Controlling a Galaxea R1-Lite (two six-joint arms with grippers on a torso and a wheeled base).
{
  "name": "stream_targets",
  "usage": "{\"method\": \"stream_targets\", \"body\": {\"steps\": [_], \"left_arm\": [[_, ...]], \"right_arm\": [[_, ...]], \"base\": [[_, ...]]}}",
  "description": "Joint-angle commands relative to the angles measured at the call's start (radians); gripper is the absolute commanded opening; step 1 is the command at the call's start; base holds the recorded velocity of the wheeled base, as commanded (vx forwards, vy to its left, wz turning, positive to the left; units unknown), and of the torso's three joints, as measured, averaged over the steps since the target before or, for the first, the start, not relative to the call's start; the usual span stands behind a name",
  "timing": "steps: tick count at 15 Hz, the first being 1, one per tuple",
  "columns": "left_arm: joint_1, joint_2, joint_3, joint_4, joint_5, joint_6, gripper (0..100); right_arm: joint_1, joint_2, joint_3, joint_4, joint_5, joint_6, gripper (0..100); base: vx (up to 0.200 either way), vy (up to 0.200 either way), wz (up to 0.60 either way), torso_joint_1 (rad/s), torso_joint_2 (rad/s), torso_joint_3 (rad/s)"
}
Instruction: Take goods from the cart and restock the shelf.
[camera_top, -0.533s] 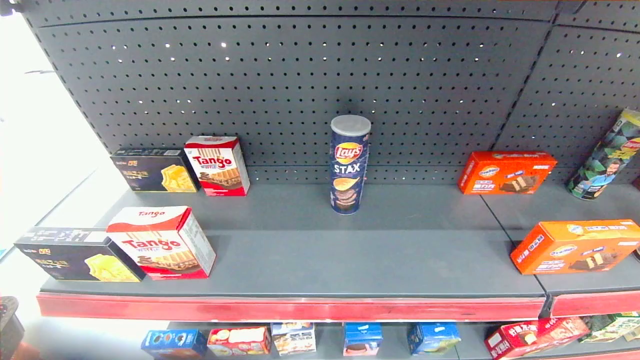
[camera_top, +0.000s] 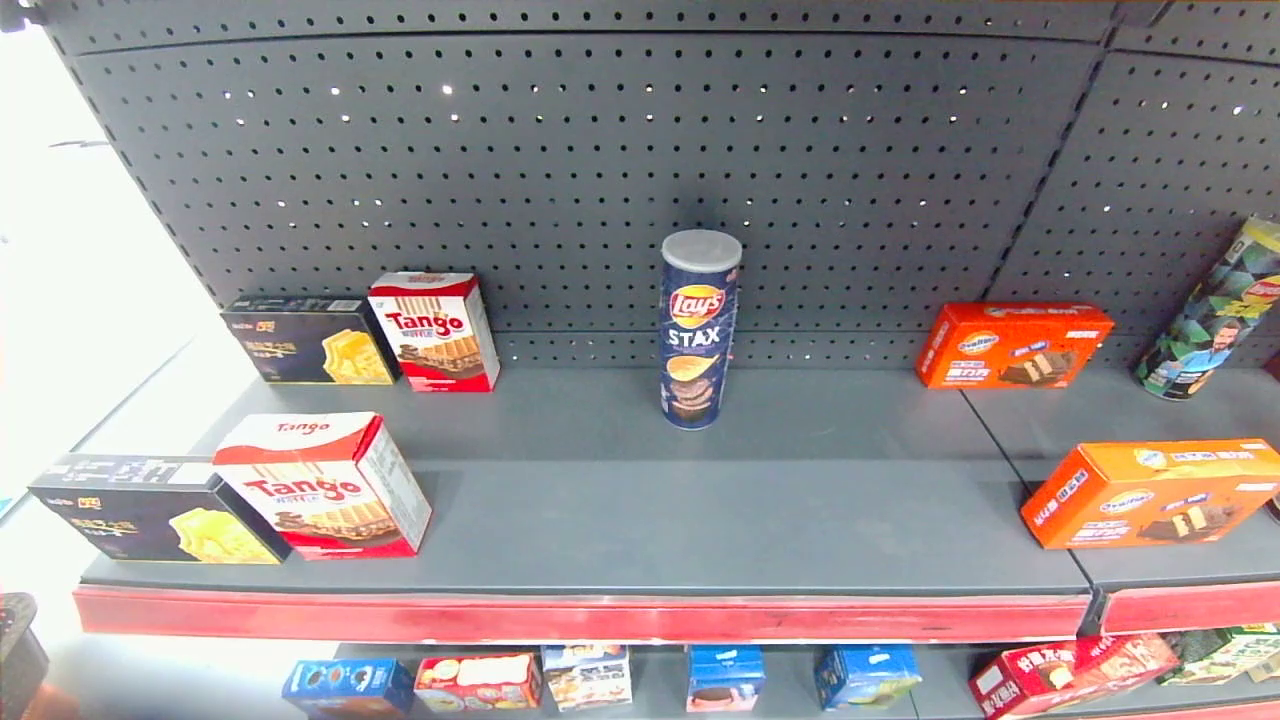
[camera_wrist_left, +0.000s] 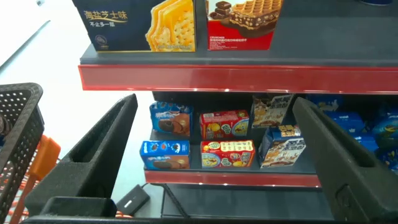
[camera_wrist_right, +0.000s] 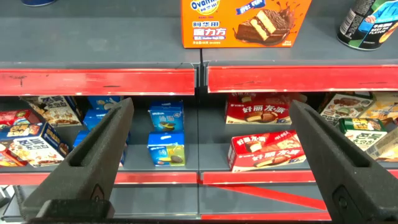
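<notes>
- We see the left gripper (camera_wrist_left: 214, 102) with its two black fingers (camera_wrist_left: 93, 155) spread wide apart. They grip nothing and touch nothing, and they face the small boxes on the lower shelves.
- The right gripper (camera_wrist_right: 211, 104) is just as wide open, holding nothing, and looks onto the red shelf edge (camera_wrist_right: 99, 81).
- The black mesh cart (camera_wrist_left: 18, 137) sits just beside the left gripper. In our head view its corner shows at 8 o'clock.
- On the shelf (camera_top: 600, 520) the chip can (camera_top: 699, 330) stands upright at 12 o'clock, close to the pegboard back.
- A red wafer box (camera_top: 320, 490) and a black cracker box (camera_top: 150, 510) stand side by side at 8 o'clock. A second such pair stands behind them at 10 o'clock.
- Two orange boxes (camera_top: 1150, 495) stand at 3 o'clock, well apart from the can.
</notes>
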Motion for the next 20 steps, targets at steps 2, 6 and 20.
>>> {"method": "stream_targets", "body": {"steps": [2, 6, 20], "left_arm": [[0.000, 0.000, 0.000, -0.001, 0.000, -0.002, 100], [0.000, 0.000, 0.000, -0.001, 0.000, -0.002, 100], [0.000, 0.000, 0.000, -0.001, 0.000, -0.002, 100]], "right_arm": [[0.000, 0.002, 0.000, 0.000, 0.000, 0.000, 100], [0.000, 0.002, 0.000, 0.000, -0.001, 0.002, 100], [0.000, 0.002, 0.000, 0.000, -0.003, 0.000, 100]], "base": [[0.000, 0.000, 0.00, 0.000, 0.00, 0.000], [0.000, 0.000, 0.45, -0.003, 0.00, 0.004], [0.000, 0.000, 0.39, 0.004, 0.00, 0.002]]}}
